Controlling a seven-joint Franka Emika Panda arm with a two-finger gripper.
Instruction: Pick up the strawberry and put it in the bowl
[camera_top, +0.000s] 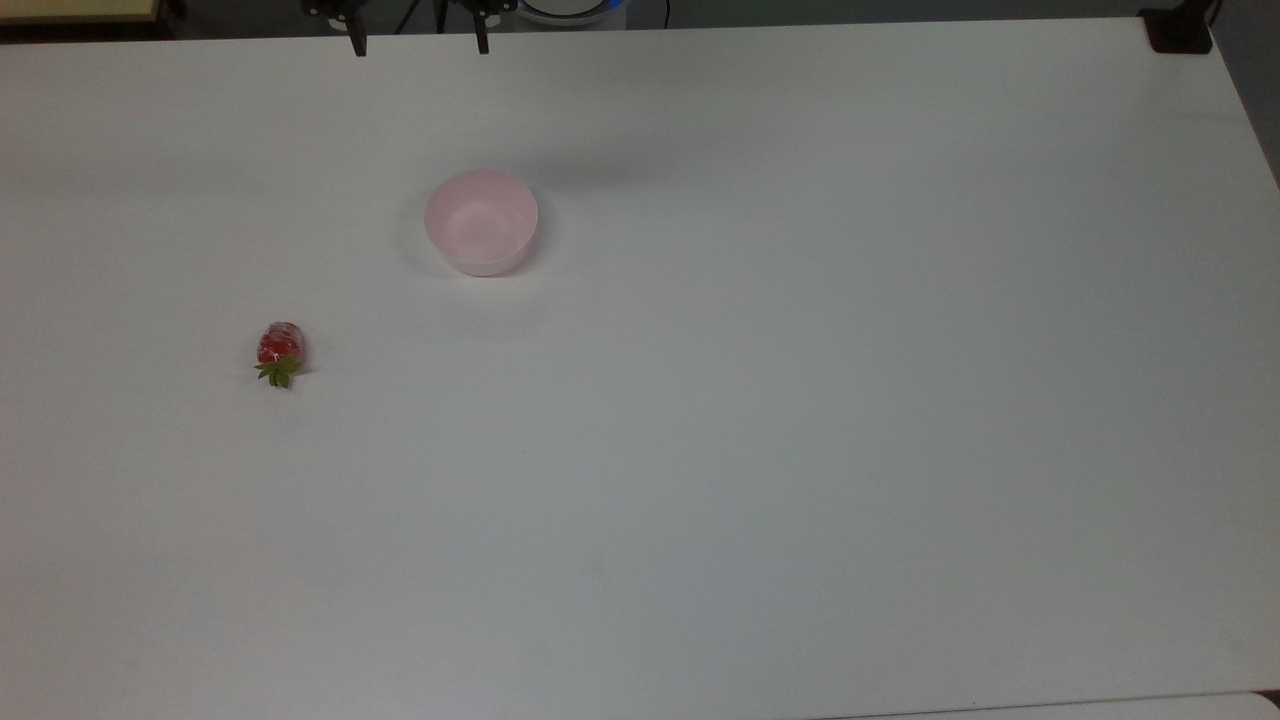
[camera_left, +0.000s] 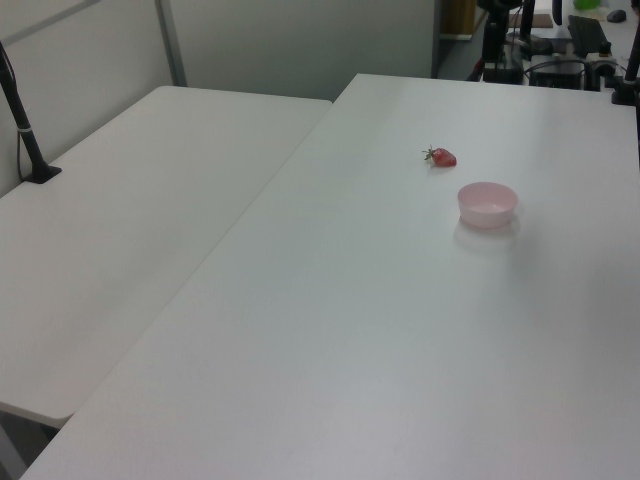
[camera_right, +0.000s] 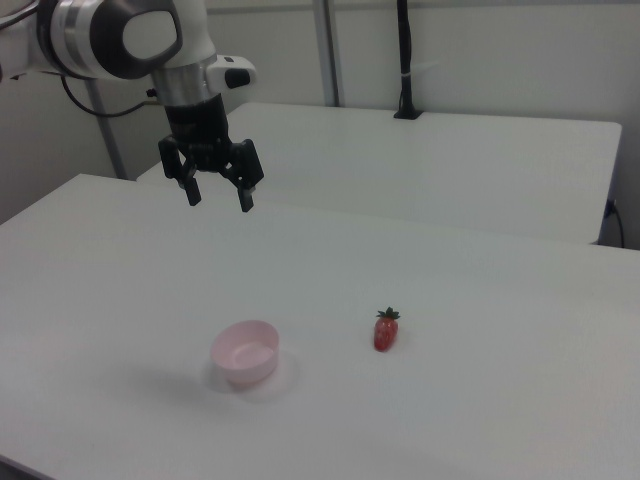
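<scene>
The pincer (camera_right: 218, 197) hangs spread and empty above the bench (camera_right: 480, 400), while the strawberry (camera_right: 386, 331) lies on its side on the bench, apart from the empty bowl (camera_right: 246, 353), toward the right view's right.

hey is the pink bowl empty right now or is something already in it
Empty. The bowl shows only its bare pink inside, and the strawberry lies apart on the table.

Before me spreads a plain white surface (camera_top: 800, 450); a second white table (camera_left: 130, 230) adjoins it, carrying a black clamped pole (camera_left: 22, 125).
</scene>
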